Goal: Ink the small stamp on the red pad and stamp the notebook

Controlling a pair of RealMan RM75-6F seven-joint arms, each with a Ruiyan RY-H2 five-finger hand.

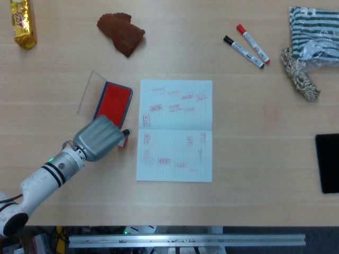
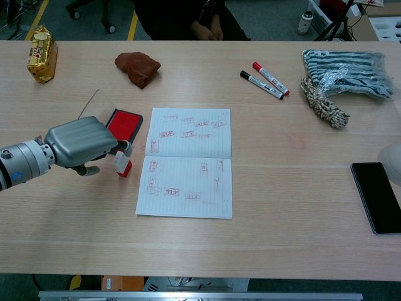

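Note:
The small stamp [image 1: 123,141], white on top and red below, stands on the table just left of the open notebook [image 1: 175,129], which carries several red stamp marks. The red ink pad [image 1: 113,101] lies open behind it, its clear lid [image 1: 89,92] folded out to the left. My left hand [image 1: 99,137] sits low beside the stamp [image 2: 122,165], fingertips over its top and thumb still apart from it. In the chest view the left hand [image 2: 81,143] hides part of the pad [image 2: 123,122]. Only a pale sliver of my right hand [image 2: 393,155] shows at the right edge.
A brown cloth [image 1: 122,33] lies at the back, a gold snack pack [image 1: 22,24] far back left. Two markers [image 1: 246,45], a striped bag [image 1: 312,37] and a rope bundle [image 1: 300,76] sit back right. A black phone [image 1: 328,161] lies at the right edge.

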